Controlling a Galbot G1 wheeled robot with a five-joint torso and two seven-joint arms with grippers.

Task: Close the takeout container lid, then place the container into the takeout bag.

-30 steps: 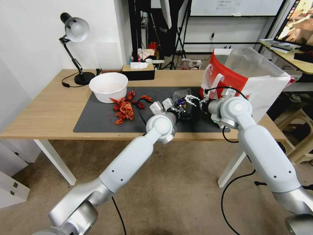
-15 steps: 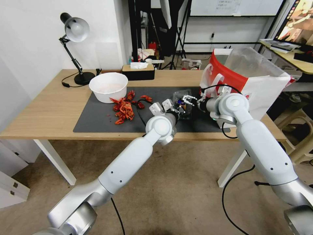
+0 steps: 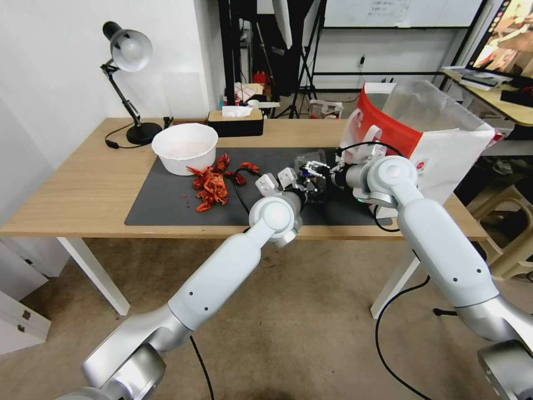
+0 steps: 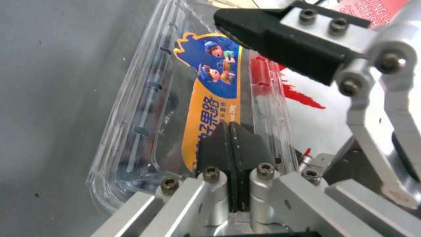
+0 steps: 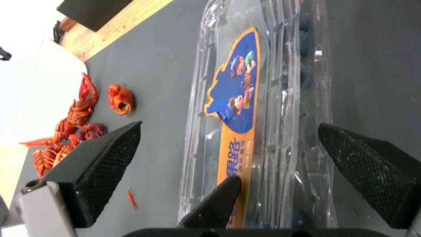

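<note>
- Head view: the takeout container (image 3: 312, 176) sits on the dark mat (image 3: 166, 203) on the bench (image 3: 83, 189), caught between both hands. The left hand (image 3: 302, 179) is at its near side, the right hand (image 3: 315, 166) reaches in from the bag side. The takeout bag (image 3: 444, 139) stands just behind the right hand's wrist, mouth open. The bowl (image 3: 185, 147) and red crayfish shells (image 3: 211, 183) lie well off to the left hand's outer side.
- Left wrist view: left hand (image 4: 231, 141) is pinched tight on the lid (image 4: 215, 98), its pads (image 4: 219, 144) meeting on the label edge. One black finger of the right hand (image 4: 281, 39) hangs over the lid by the top of the label.
- Right wrist view: right hand (image 5: 228, 158) is spread wide, straddling the container (image 5: 263, 98) edge-on, with the lid (image 5: 232, 98) raised off the base and blueberries (image 5: 302, 75) behind it. Neither pad touches it.
- Handling, as a judgement: thin clear plastic, light, springy and slippery, so it dents if squeezed hard. Best held across the stiff rim edges, not the flat panels. Lid looks not snapped shut yet.
</note>
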